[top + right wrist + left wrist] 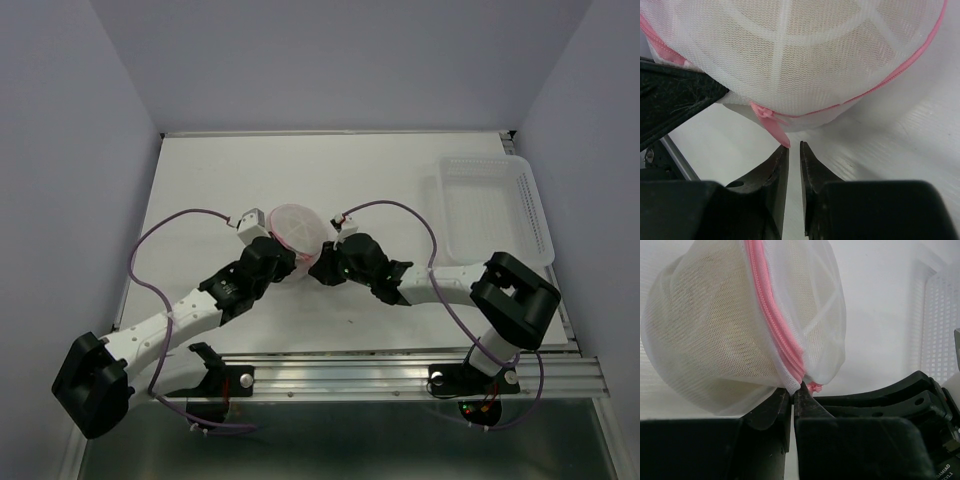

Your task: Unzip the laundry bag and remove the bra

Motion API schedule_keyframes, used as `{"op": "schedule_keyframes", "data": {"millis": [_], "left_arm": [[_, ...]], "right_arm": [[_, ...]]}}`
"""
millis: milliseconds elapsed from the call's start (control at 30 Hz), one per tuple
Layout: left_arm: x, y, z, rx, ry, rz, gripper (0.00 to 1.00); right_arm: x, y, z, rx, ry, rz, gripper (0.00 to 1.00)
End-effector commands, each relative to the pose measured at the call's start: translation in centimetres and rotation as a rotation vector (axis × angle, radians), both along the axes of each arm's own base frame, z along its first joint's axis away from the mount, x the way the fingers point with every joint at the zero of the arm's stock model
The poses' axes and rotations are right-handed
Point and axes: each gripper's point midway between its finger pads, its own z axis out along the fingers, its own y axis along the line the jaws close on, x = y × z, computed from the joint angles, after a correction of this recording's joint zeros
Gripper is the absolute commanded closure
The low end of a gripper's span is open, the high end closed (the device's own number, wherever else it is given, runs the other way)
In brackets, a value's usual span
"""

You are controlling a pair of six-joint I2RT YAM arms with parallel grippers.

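Note:
The laundry bag is a rounded white mesh pouch with pink zipper trim, at the table's middle between both grippers. In the left wrist view the bag fills the upper left; my left gripper is shut on the bag's mesh edge at the end of the pink zipper. In the right wrist view the bag hangs above my right gripper, whose jaws stand a narrow gap apart and empty. The pink zipper pull touches the tip of the left finger. Pale cloth shows dimly through the mesh.
A clear plastic tray stands at the table's back right; it also shows at the right of the left wrist view. The right arm's black links lie close beside my left gripper. The table's near edge carries a metal rail.

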Motion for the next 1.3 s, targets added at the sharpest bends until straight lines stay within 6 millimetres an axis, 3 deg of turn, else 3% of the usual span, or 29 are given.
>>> {"op": "schedule_keyframes", "data": {"millis": [0,67,267,367,500,633,800,1267], "left_arm": [[0.5,0.3,1.1,0.010,-0.064,-0.002,1.00],[0.5,0.3,0.8,0.015,-0.061,-0.006,1.00],[0.5,0.2,0.3,0.027,-0.051,-0.017,1.00],[0.6,0.0,0.3,0.030,-0.051,-0.023,1.00],[0.6,0.0,0.4,0.033,-0.052,-0.029,1.00],[0.4,-0.2,0.4,0.026,-0.049,-0.040,1.00],[0.4,-0.2,0.7,0.018,-0.054,-0.042,1.00],[0.3,-0.6,0.9,0.001,-0.051,-0.057,1.00]], "right_arm": [[0.5,-0.2,2.0,0.023,-0.055,0.005,0.79],[0.4,-0.1,2.2,0.024,-0.058,0.011,0.78],[-0.3,0.0,3.3,0.028,-0.096,0.074,0.57],[-0.5,-0.5,4.0,0.020,-0.133,0.092,0.52],[1.0,-3.0,4.6,0.012,-0.160,0.024,0.50],[2.6,-5.2,4.3,0.042,-0.120,-0.013,0.54],[2.5,-4.4,3.6,0.070,-0.115,0.041,0.58],[1.1,-1.2,2.9,0.203,-0.123,0.209,0.59]]}}
